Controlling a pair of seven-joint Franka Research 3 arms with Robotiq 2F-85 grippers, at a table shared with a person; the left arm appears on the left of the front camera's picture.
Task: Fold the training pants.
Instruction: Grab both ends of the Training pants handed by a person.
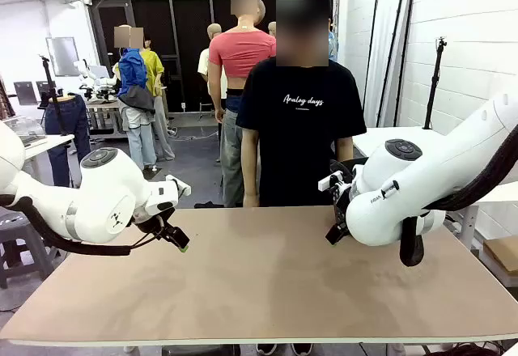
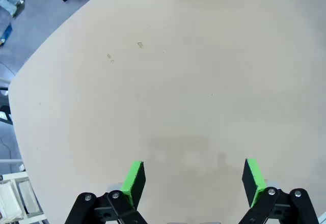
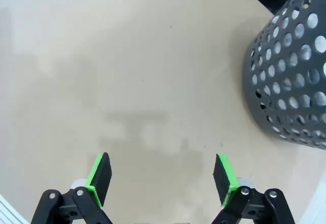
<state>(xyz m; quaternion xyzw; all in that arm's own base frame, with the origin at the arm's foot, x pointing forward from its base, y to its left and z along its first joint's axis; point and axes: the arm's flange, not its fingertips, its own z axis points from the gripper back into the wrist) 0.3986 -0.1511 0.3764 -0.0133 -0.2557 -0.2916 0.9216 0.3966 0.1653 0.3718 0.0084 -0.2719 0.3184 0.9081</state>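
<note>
The training pants are out of view. My left gripper (image 1: 180, 243) hangs just above the left part of the tan table (image 1: 267, 291). In the left wrist view the left gripper (image 2: 194, 175) is open, its green pads (image 2: 135, 177) wide apart over bare tabletop. My right gripper (image 1: 333, 231) hovers over the table's far right part. In the right wrist view the right gripper (image 3: 163, 172) is also open, with nothing between its green pads (image 3: 101, 172).
A dark grey perforated basket (image 3: 290, 76) stands on the table close beside my right gripper. A person in a black T-shirt (image 1: 299, 121) stands at the table's far edge, between the two arms. The table's rounded edge (image 2: 20, 96) and the floor lie beyond my left gripper.
</note>
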